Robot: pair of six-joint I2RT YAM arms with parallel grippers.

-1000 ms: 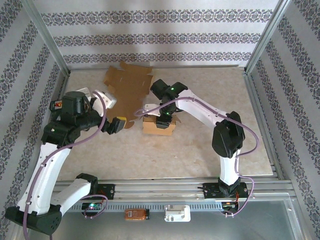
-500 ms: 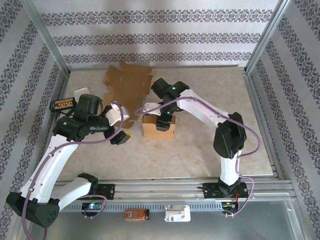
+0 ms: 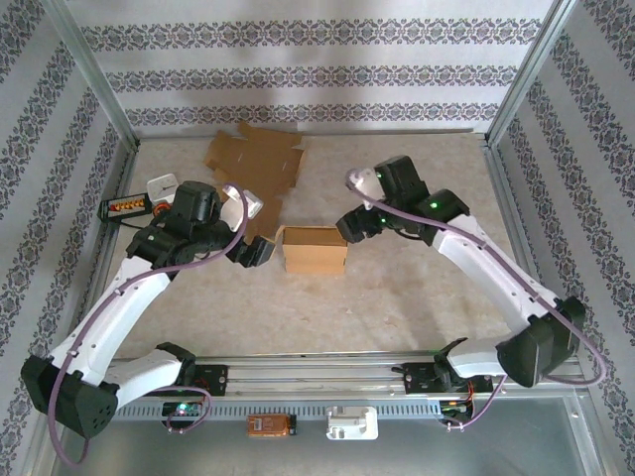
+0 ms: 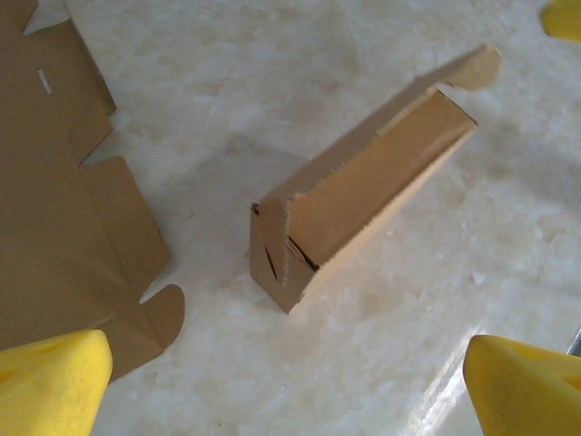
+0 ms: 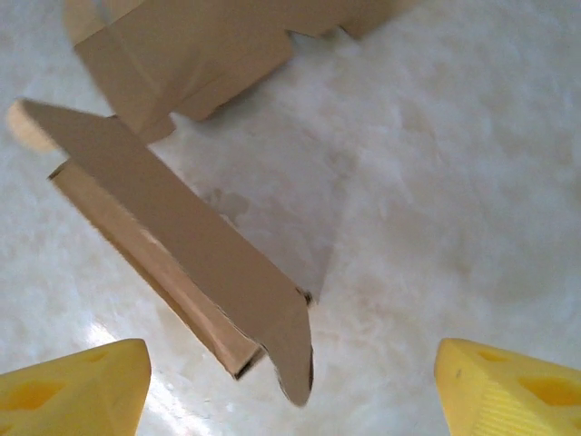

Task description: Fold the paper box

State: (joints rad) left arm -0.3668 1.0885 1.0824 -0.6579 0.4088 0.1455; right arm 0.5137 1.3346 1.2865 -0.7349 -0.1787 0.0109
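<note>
Bright, even light from overhead. Glare patch on table (image 4: 445, 391) low in both wrist views. Soft shadow beside box (image 5: 182, 245). Yellow fingertips (image 4: 45, 381) blurred, probably too close.

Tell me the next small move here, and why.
Probably ease the open left fingers in toward the near end of the paper box to steady it. The box stands free between the arms, its end flap sticks out untucked, and the right fingers hang open, touching nothing.
</note>
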